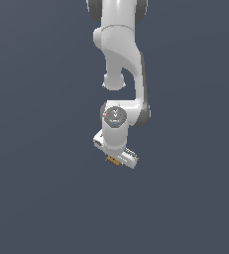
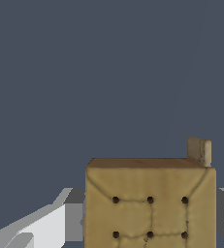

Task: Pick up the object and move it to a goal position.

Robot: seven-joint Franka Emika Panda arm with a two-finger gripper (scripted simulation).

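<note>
- The tan-brown cube-like block with dark dots on its face [image 2: 150, 203] is being carried up in the air between the fingers of the white two-finger gripper [image 1: 117, 159]; no table or surface is being shown anywhere, just a flat grey-blue backdrop.
- In the exterior view only a tiny sliver of the block [image 1: 111, 159] is being seen, poking out under the white hand near the middle of the scene, slightly below centre.
- The claw is being kept clenched on the block: in the wrist view grey finger pads [image 2: 74, 220] are being pressed against both side faces, so it's looking like a proper grasp, not just a touch.
- Handling guess: it's probably being treated as light and rigid. The edges are reading as crisp and nothing is being squashed by the squeeze, even though the quilted-looking texture makes it seem soft.
- A small tan nub [image 2: 199, 151] is sticking up at one far corner; what it is can't be told.
- Grip advice: the two flat opposite side faces are being used, which seems the sane choice; that corner nub is best avoided.
- No goal marker is being shown.
</note>
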